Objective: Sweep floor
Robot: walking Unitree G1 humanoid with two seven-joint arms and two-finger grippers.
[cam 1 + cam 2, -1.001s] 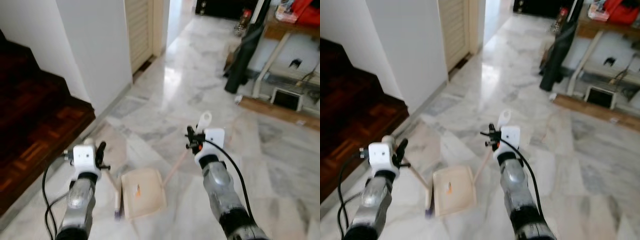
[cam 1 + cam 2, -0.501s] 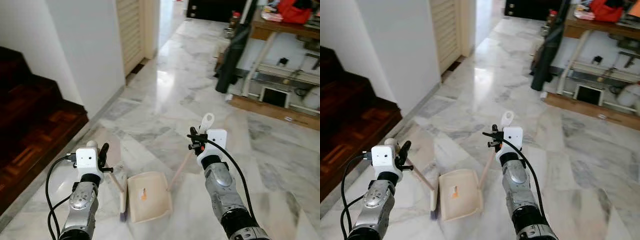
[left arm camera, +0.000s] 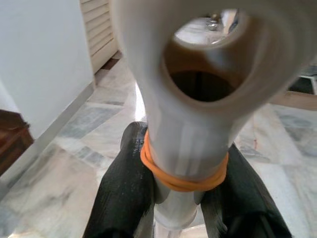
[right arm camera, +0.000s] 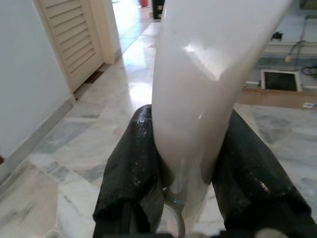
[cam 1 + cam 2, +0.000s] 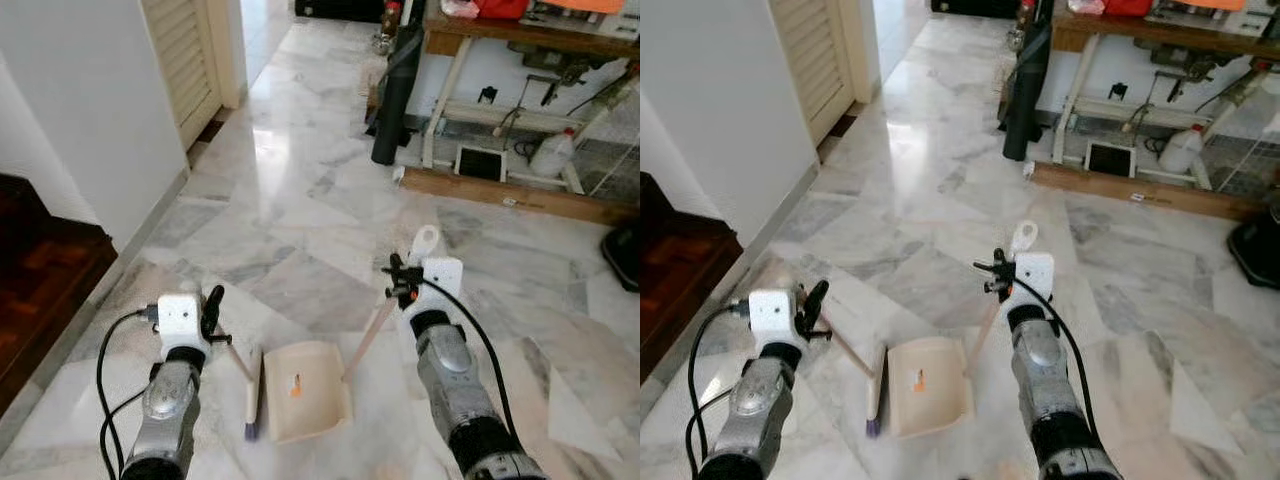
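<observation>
1. Dustpan (image 5: 308,390) flat on the marble floor (image 5: 330,200), between the two arms and nearest the body; cream tray, open mouth toward the broom side.
2. Broom head (image 5: 254,395) on the floor, just beside the dustpan's left edge; thin handle slanting up to the left.
3. Left gripper (image 5: 213,312): jaws pinched on the broom handle (image 3: 185,144) near its top, a black finger (image 3: 121,198) pressed against each side, orange band and hanging loop just beyond the grip.
4. Right gripper (image 5: 398,282): jaws clamped on the dustpan handle (image 5: 368,335), the pale shaft held between both pads (image 4: 131,178), its looped end projecting above.
5. For a clean sweep, probably best: dustpan lip kept flush to the floor, right arm steady, broom drawn in short low strokes toward the mouth, bristles not lifted.
6. Wooden step (image 5: 40,285) and white wall (image 5: 90,110) at left; louvred door (image 5: 185,50) beyond.
7. Farthest: workbench (image 5: 520,40) with clutter beneath, dark bag (image 5: 392,90) leaning against it.
</observation>
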